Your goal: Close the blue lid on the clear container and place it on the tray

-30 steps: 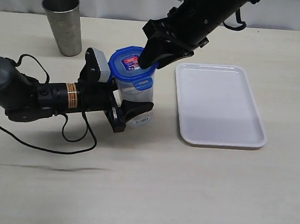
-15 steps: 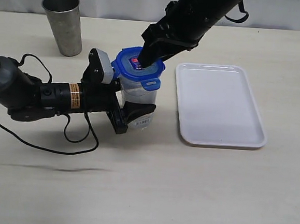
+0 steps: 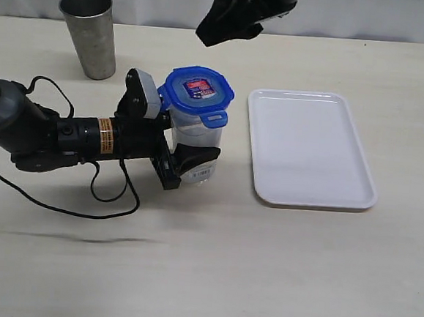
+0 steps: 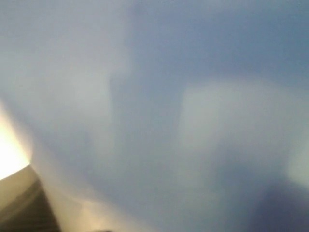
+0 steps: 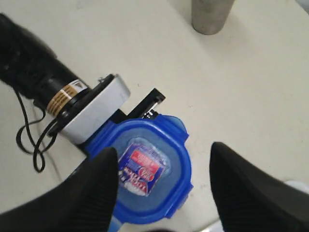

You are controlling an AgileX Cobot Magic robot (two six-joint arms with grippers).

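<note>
The clear container (image 3: 196,133) stands upright on the table just left of the white tray (image 3: 310,148). My left gripper (image 3: 196,148) lies low on its side and is shut on the container's lower half, one black finger (image 3: 197,157) across its front. The blue lid (image 3: 197,91) sits on the container's mouth, sticker up, one flap hanging out toward the tray. My right gripper (image 3: 222,31) hovers open well above it. In the right wrist view the lid (image 5: 145,166) shows between the spread black fingers (image 5: 96,188), untouched. The left wrist view is only a grey-blue blur.
A grey metal cup (image 3: 90,33) stands at the back left; its base also shows in the right wrist view (image 5: 210,14). The left arm and its black cable (image 3: 84,192) stretch across the table's left side. The tray holds nothing.
My right gripper has let go of the lid and risen up and away from it. The lid stays on the container. The left gripper keeps its hold.
</note>
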